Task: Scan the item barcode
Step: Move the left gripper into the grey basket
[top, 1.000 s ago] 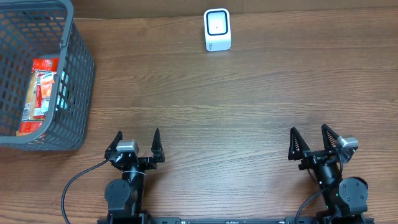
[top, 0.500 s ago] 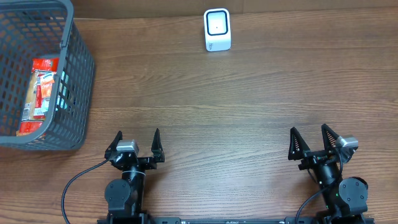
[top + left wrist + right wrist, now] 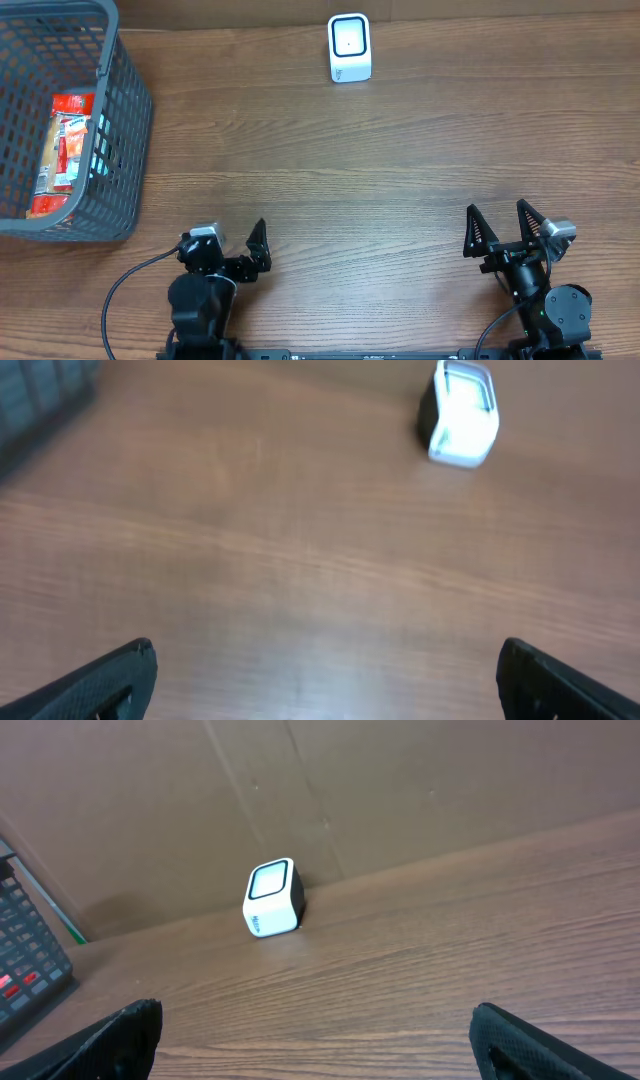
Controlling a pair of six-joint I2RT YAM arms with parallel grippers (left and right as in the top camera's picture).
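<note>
Both spread fully wide, gripping nothing: left gripper (image 3: 325, 670), right gripper (image 3: 497, 215). Far across the table (image 3: 400, 150), white scanner (image 3: 349, 47); red snack packet (image 3: 66, 140) inside grey basket (image 3: 125, 100).

A mock shop checkout rigged for trials: a grey mesh shopping basket (image 3: 130, 130) at upper left holds red snack packets (image 3: 68, 140), a white barcode scanner (image 3: 349, 47) stands at top centre of the wood-grain worktop (image 3: 400, 170), and cardboard sheeting (image 3: 400, 770) backs it.

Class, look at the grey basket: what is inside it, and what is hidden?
Inside the basket lies a red and white packet. A bluish thing shows beside it, but the mesh wall covers most of it.
</note>
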